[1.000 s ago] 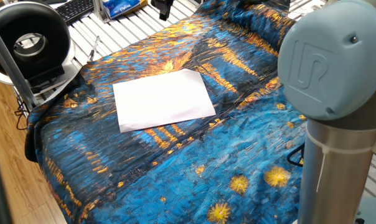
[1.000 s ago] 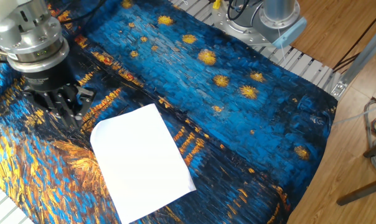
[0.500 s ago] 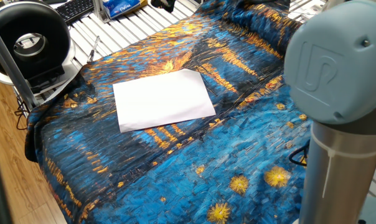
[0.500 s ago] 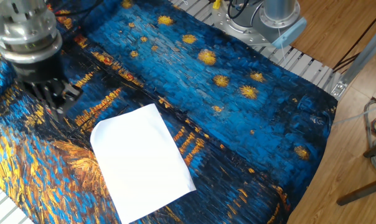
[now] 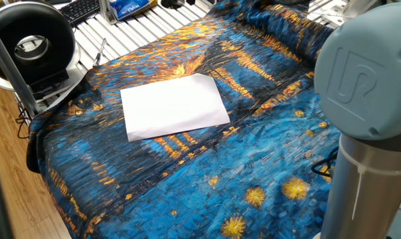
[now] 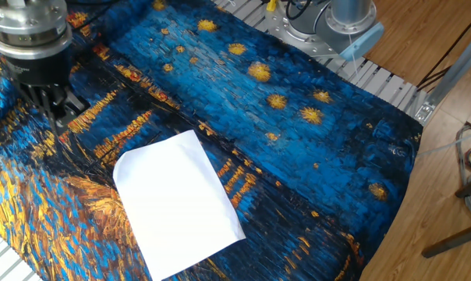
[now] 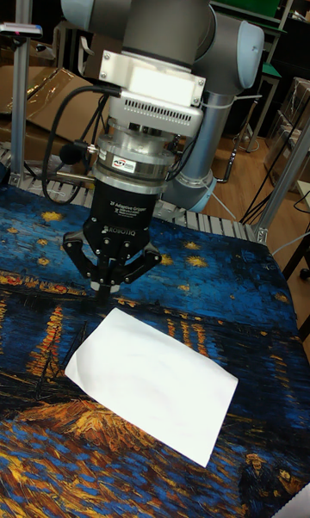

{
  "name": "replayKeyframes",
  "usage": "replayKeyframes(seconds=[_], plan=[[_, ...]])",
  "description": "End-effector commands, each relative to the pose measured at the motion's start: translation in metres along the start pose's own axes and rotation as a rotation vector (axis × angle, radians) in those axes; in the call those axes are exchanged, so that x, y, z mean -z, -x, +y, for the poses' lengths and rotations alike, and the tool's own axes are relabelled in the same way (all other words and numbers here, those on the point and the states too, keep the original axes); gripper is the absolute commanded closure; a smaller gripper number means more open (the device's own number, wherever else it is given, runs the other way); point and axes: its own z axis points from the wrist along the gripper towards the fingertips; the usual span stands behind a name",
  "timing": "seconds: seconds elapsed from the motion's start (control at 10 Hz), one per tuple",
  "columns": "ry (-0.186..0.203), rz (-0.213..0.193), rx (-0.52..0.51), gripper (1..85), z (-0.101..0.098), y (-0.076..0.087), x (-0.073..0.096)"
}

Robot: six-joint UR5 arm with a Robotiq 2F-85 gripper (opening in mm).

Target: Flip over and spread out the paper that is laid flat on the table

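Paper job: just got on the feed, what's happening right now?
The paper lies flat on the table, and nothing holds it. The gripper hangs high above the table, well clear of the sheet, with its fingertips closed together, empty. They don't touch the cloth. From the pictures alone, I can't tell whether the sheet has been flipped.

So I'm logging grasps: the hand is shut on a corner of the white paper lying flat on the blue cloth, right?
Not quite. The hand holds nothing: the tall fixed view shows its fingertips closed together high above the blue cloth, well clear of the paper. The paper does lie flat, untouched.
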Motion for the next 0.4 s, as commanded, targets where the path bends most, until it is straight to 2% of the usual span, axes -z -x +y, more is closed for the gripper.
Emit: replayKeyframes(seconds=[0.0, 0.3], plan=[[-0.024, 0.012, -0.030, 84.7, -0.0057, -0.0049, -0.0041], [-0.050, 0.002, -0.017, 84.7, -0.0056, -0.0007, -0.0071]])
